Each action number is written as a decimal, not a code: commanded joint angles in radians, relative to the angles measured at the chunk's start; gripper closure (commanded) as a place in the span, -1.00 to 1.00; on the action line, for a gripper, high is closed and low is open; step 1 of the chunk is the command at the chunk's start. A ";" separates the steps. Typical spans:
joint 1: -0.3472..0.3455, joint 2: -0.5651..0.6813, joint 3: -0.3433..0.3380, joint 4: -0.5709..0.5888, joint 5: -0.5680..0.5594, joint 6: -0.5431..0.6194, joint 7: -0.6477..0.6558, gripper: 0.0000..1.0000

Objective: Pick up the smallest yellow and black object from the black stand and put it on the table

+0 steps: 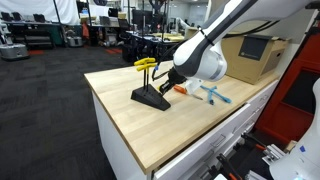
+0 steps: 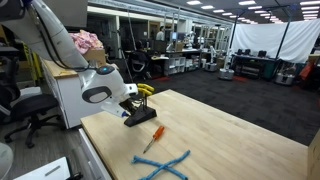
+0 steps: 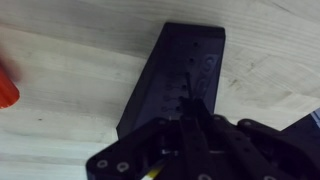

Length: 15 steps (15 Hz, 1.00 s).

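Observation:
The black stand [image 1: 152,98] sits on the light wooden table [image 1: 150,135], and it shows in both exterior views [image 2: 141,118]. Two taller yellow T-handled tools [image 1: 145,65] stick up from it. My gripper [image 1: 166,82] is down at the stand's sloping top [image 3: 175,75]. In the wrist view its fingers [image 3: 196,108] are drawn together over the stand's holes. They look shut on the smallest yellow and black object, which is almost wholly hidden between them. Only a yellow sliver [image 3: 151,173] shows beside the fingers.
An orange-handled screwdriver [image 2: 152,138] lies on the table near the stand, and its handle shows in the wrist view [image 3: 6,92]. Two crossed blue tools [image 2: 165,165] lie further along. A brown cardboard box [image 1: 250,55] stands at the table's far end.

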<state>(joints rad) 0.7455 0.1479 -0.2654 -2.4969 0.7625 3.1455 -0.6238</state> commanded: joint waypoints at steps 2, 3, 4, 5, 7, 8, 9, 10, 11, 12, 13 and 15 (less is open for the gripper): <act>-0.022 -0.011 0.020 0.002 0.016 0.021 -0.046 0.96; -0.017 -0.014 0.014 -0.002 0.011 0.029 -0.042 0.96; -0.011 -0.020 0.008 -0.006 0.003 0.038 -0.037 0.96; -0.010 -0.028 0.009 -0.009 0.003 0.046 -0.037 0.96; -0.011 -0.041 0.016 -0.013 0.012 0.064 -0.039 0.96; -0.014 -0.049 0.026 -0.013 0.023 0.082 -0.045 0.96; -0.016 -0.055 0.036 -0.012 0.028 0.101 -0.048 0.96; -0.019 -0.064 0.047 -0.013 0.032 0.121 -0.048 0.96; -0.020 -0.071 0.053 -0.013 0.028 0.139 -0.040 0.96; -0.139 -0.095 0.148 -0.048 -0.196 0.167 0.154 0.96; -0.160 -0.099 0.165 -0.054 -0.247 0.187 0.191 0.96; -0.109 -0.095 0.102 -0.046 -0.184 0.157 0.139 0.96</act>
<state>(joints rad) 0.6539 0.0768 -0.1565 -2.5135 0.5839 3.3034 -0.4748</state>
